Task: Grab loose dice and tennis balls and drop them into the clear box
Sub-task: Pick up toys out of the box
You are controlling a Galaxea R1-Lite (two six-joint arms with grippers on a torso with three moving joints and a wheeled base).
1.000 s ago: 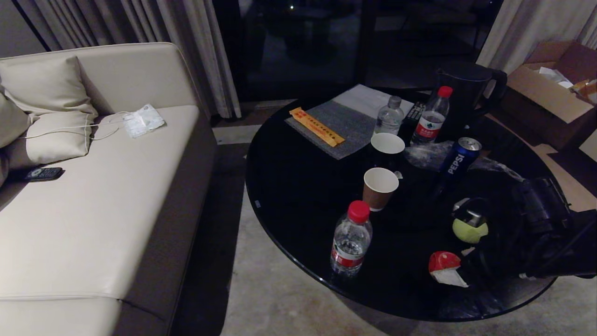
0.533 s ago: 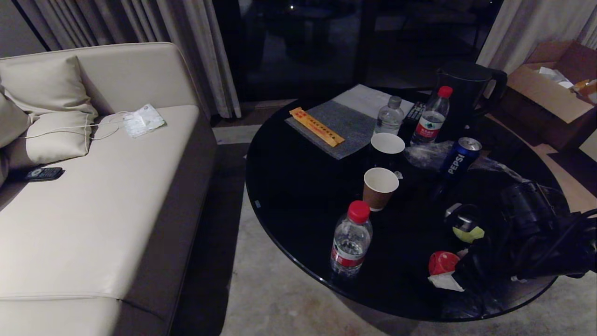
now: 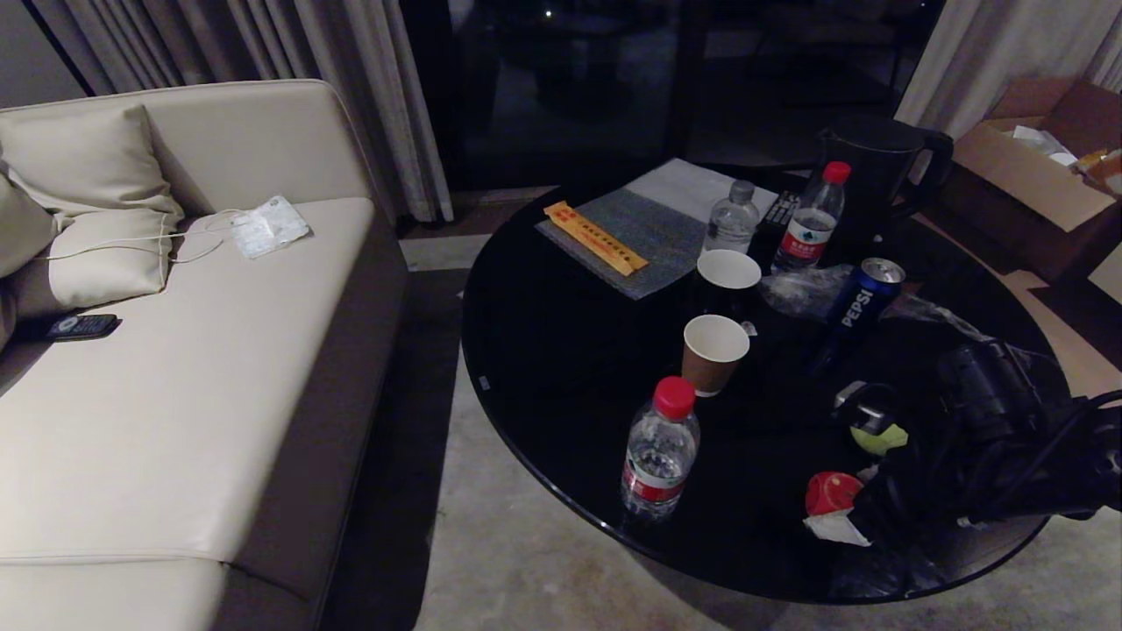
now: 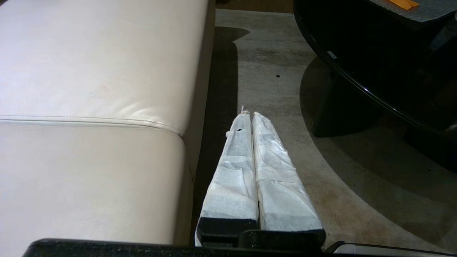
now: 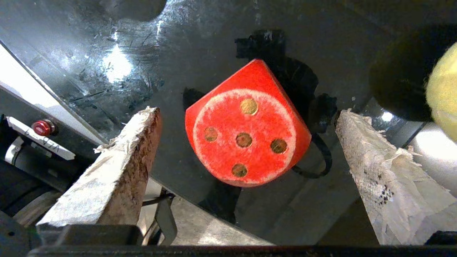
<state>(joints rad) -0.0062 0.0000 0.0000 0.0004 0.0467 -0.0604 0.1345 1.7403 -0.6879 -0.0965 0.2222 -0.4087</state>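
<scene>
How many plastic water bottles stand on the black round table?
3: one red-capped bottle near the table's front edge, another red-capped bottle at the back beside the dark kettle, and a clear-capped bottle just left of it.

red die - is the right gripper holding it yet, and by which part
Nothing is held. The right gripper is open, its fingers apart on either side of the red die, which sits on the black table.

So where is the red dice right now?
The red dice sits on the black table's near right edge in the head view, just below the tennis ball, between the open right pincer's fingers.
</scene>
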